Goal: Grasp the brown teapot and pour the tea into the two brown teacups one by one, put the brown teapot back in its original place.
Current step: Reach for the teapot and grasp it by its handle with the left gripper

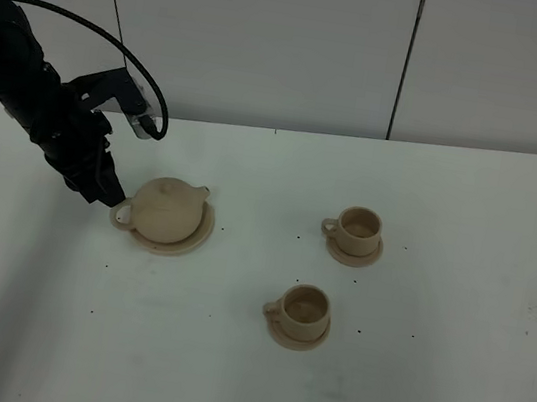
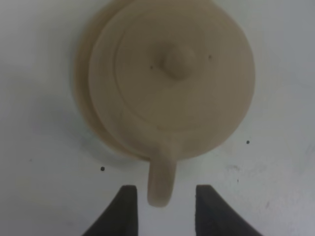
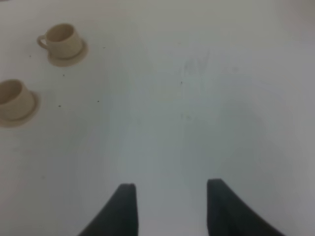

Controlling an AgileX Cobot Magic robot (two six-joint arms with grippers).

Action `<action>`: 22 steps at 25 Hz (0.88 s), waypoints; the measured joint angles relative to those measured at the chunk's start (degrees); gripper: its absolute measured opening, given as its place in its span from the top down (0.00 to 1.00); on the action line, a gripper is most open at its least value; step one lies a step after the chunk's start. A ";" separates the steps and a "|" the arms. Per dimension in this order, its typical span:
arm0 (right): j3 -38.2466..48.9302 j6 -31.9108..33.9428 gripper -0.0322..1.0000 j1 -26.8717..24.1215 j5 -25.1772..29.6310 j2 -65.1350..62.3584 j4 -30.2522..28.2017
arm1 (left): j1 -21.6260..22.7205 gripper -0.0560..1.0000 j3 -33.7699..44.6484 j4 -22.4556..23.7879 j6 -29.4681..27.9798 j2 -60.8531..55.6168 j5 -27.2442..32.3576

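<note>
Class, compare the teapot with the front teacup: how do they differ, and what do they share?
The teapot is larger and has a knobbed lid; the front teacup is small and open-topped. The left gripper straddles the teapot's handle, jaws open; no gripper is near the teacup. Both are beige, loop-handled, on saucers.

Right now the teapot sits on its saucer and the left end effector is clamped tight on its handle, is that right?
Not quite. The teapot does sit on its saucer, but the left end effector is open: the left wrist view shows its fingers either side of the handle, with gaps.
</note>
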 joint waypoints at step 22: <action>0.00 0.00 0.65 0.00 0.00 0.00 0.00 | -0.35 0.61 0.00 1.41 -0.42 0.12 -0.94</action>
